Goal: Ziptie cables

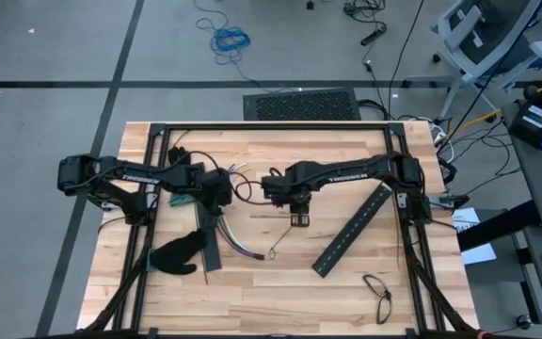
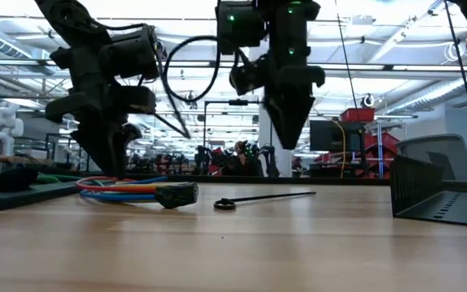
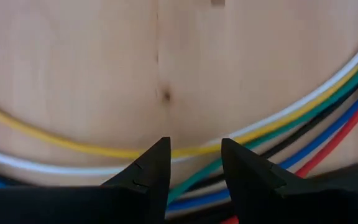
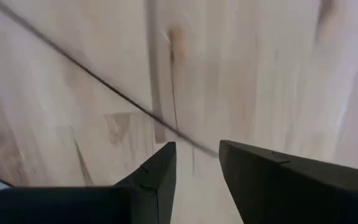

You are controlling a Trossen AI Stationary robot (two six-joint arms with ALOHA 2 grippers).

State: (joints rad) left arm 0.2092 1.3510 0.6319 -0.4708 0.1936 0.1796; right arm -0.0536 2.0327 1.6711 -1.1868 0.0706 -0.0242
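Ziptie lies lengthwise mid-frame on the bench, right gripper above it, jaws narrowly apart, empty.

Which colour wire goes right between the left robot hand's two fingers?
The yellow wire: in the left wrist view it crosses the gap between the left gripper's fingertips. The white, green, blue and red wires run closer to the wrist, past or beneath the fingers.

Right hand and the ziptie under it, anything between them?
No. In the low view, only air separates the right hand from the ziptie on the table.
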